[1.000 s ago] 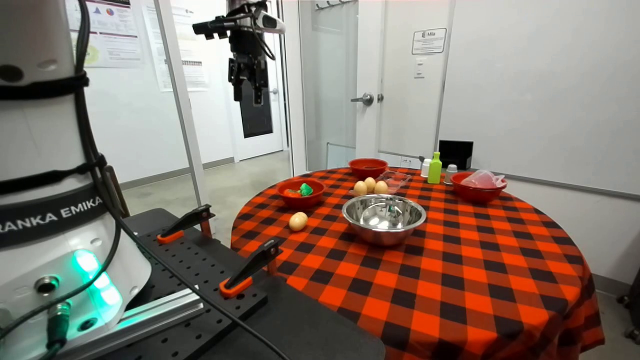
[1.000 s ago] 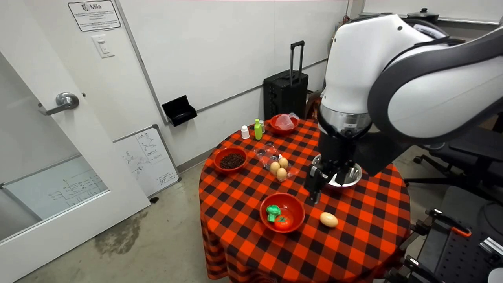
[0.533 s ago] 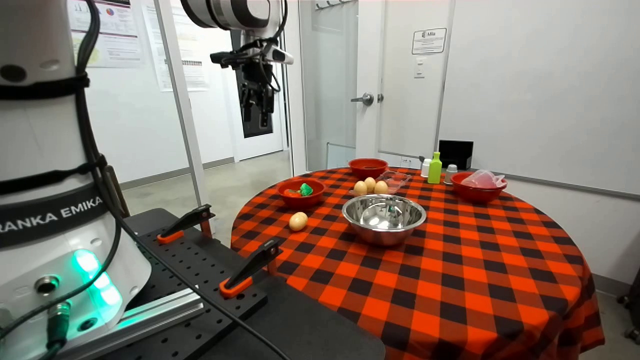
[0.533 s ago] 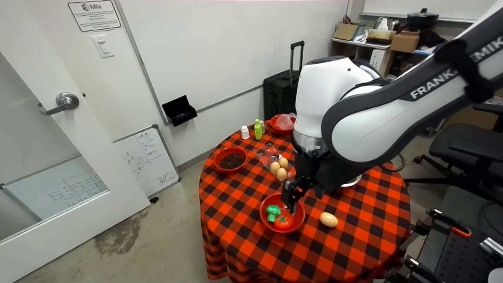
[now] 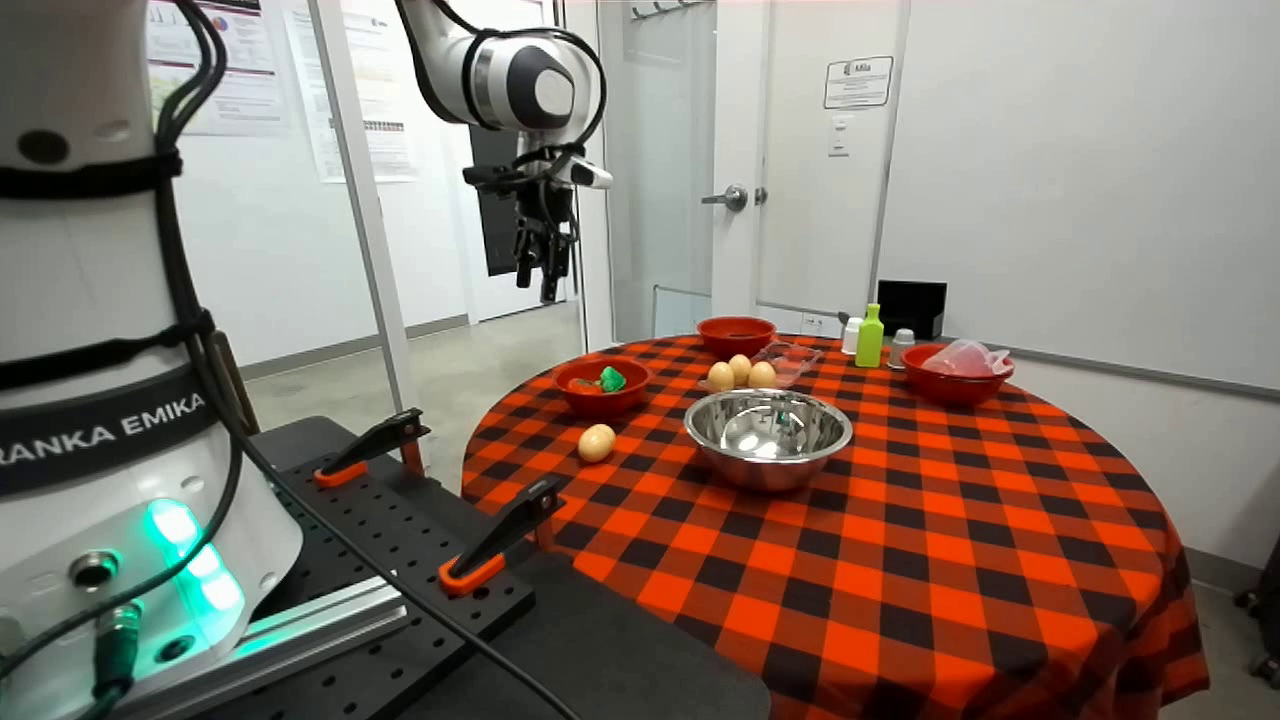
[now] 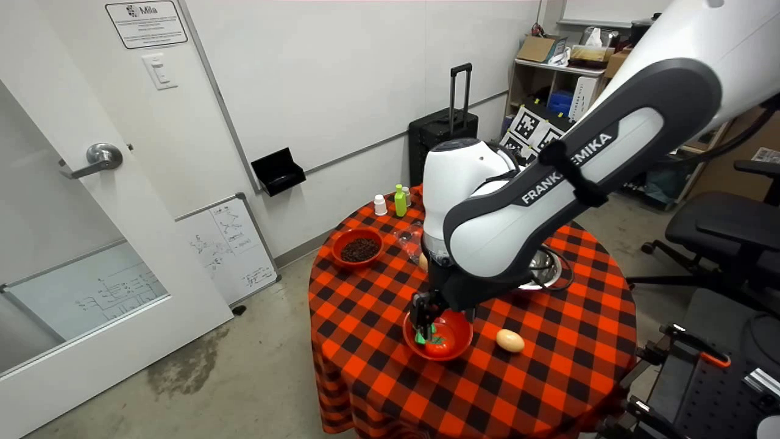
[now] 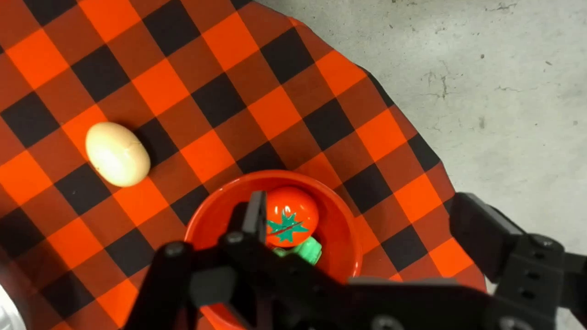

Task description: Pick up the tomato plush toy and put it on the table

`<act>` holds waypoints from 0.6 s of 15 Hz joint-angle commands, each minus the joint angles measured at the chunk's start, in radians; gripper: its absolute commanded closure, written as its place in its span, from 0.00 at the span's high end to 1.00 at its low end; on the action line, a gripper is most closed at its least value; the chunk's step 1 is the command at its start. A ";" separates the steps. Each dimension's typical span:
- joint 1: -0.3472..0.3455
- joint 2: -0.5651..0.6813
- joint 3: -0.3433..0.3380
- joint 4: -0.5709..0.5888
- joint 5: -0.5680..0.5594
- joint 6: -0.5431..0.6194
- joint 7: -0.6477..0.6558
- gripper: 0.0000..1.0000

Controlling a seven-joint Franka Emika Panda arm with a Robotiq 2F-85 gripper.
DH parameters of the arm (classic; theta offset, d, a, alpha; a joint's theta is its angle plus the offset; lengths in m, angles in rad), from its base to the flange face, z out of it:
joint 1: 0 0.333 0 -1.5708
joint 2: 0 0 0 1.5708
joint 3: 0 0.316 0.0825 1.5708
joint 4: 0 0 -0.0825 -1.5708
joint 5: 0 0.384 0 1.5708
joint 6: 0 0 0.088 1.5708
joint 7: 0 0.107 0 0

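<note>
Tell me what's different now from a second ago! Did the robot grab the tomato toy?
The gripper came down and moved toward the red bowl with the tomato plush toy in it. It was open and still is, so it grabbed nothing and let go of nothing. The toy, the lone egg and the steel bowl stayed where they were.

The table (image 7: 220, 101) lies open at the wrist view's upper centre, an egg (image 7: 118, 154) left of that. At lower centre, a red bowl (image 7: 335, 238) and green toy (image 7: 308, 250) hem in the tomato plush toy (image 7: 294, 208).
</note>
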 commanded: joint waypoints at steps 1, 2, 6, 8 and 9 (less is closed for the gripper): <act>0.049 0.116 -0.058 0.106 -0.027 0.007 0.064 1.00; 0.054 0.140 -0.068 0.125 -0.025 0.005 0.069 1.00; 0.068 0.224 -0.103 0.188 -0.020 0.005 0.090 1.00; 0.064 0.256 -0.109 0.210 -0.012 0.005 0.081 1.00; 0.062 0.273 -0.112 0.219 -0.007 0.008 0.080 1.00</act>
